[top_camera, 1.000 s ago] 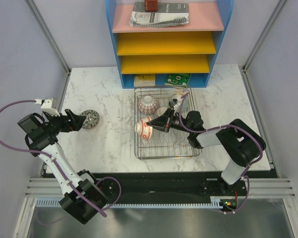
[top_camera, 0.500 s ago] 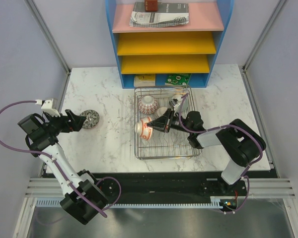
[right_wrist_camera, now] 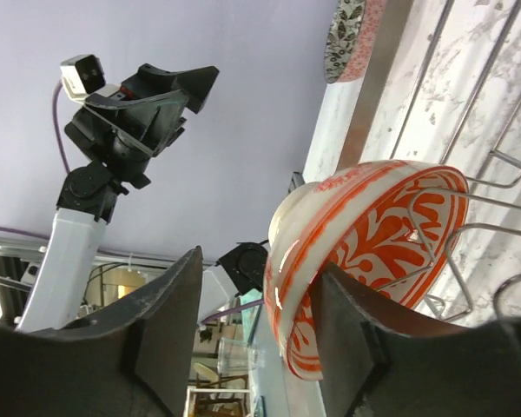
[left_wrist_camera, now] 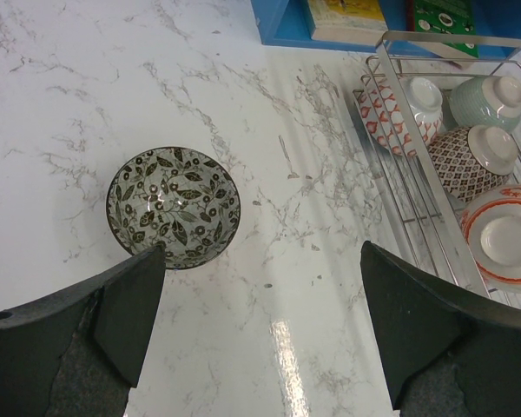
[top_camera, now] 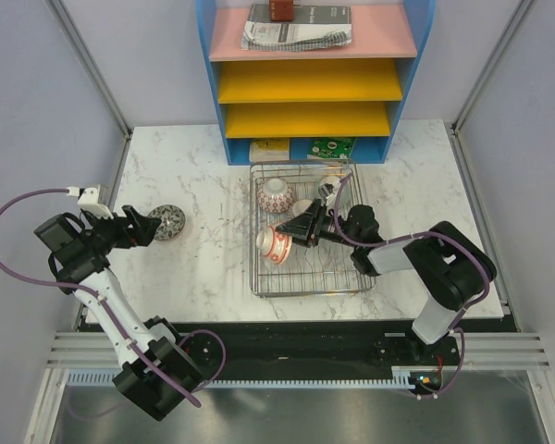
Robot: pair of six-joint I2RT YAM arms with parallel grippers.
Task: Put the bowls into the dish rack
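The dish rack [top_camera: 310, 292] [left_wrist_camera: 391, 104] stands mid-table with several bowls in it. A white bowl with red-orange pattern [top_camera: 272, 244] [right_wrist_camera: 365, 252] [left_wrist_camera: 506, 236] lies tilted on its side on the rack's wires at the left. My right gripper [top_camera: 301, 231] [right_wrist_camera: 260, 265] is open around its rim: one finger touches the bowl's wall, the other stands well apart. A grey-brown patterned bowl [top_camera: 167, 222] [left_wrist_camera: 173, 206] sits upright on the table to the left. My left gripper [top_camera: 153, 225] [left_wrist_camera: 260, 254] hovers open just beside it, with nothing between its fingers.
Three more bowls rest at the rack's far end: red-patterned [left_wrist_camera: 399, 109], pale green [left_wrist_camera: 491, 97] and brown-patterned [left_wrist_camera: 469, 161]. A blue shelf unit [top_camera: 310, 92] with yellow and pink trays stands behind the rack. Marble tabletop [left_wrist_camera: 269, 174] lies between the grey-brown bowl and the rack.
My right gripper has opened off the red-and-white bowl, which has settled slightly lower onto the rack wires. The left arm has not moved.
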